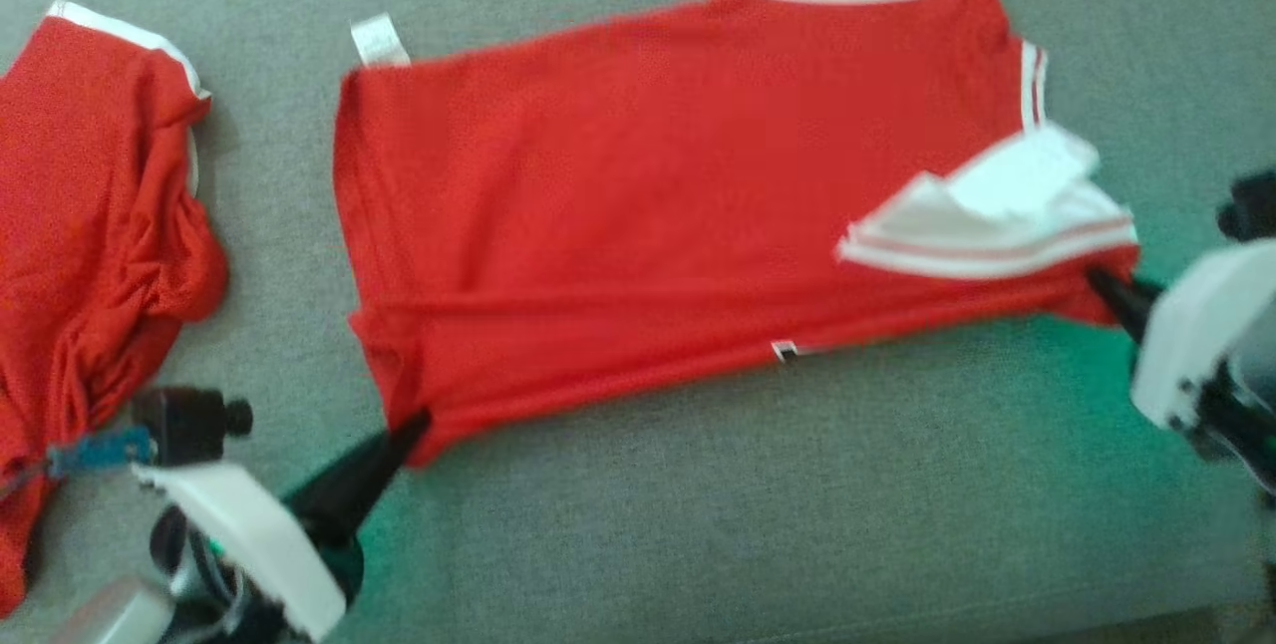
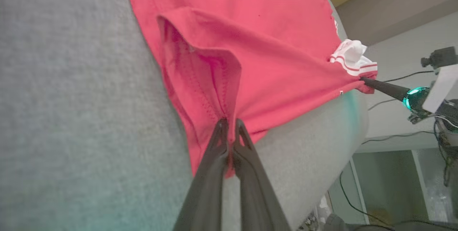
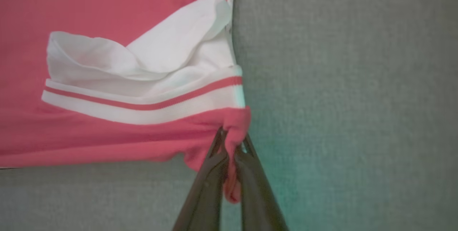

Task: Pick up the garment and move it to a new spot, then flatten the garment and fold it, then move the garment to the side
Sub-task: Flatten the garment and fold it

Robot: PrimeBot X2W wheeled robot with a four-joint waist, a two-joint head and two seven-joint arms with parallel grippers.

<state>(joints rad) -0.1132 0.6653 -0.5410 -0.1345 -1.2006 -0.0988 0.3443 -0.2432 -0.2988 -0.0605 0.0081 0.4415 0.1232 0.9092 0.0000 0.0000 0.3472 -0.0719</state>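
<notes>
The garment (image 1: 648, 195) is a red shirt with white, red-striped trim, spread across the grey cushion. My left gripper (image 1: 417, 422) is shut on its near left hem corner; in the left wrist view the cloth (image 2: 214, 80) bunches between the closed fingers (image 2: 229, 125). My right gripper (image 1: 1099, 278) is shut on the near right corner, just below the white sleeve cuff (image 1: 997, 215). The right wrist view shows red fabric (image 3: 234, 131) pinched at that gripper's own tips (image 3: 232, 136). The near edge runs taut between both grips.
A second red garment (image 1: 90, 225) with white trim lies crumpled at the far left of the cushion. The grey surface (image 1: 748, 504) stretches toward me in front of the shirt. Cables and a shelf (image 2: 393, 173) stand beyond the cushion's edge.
</notes>
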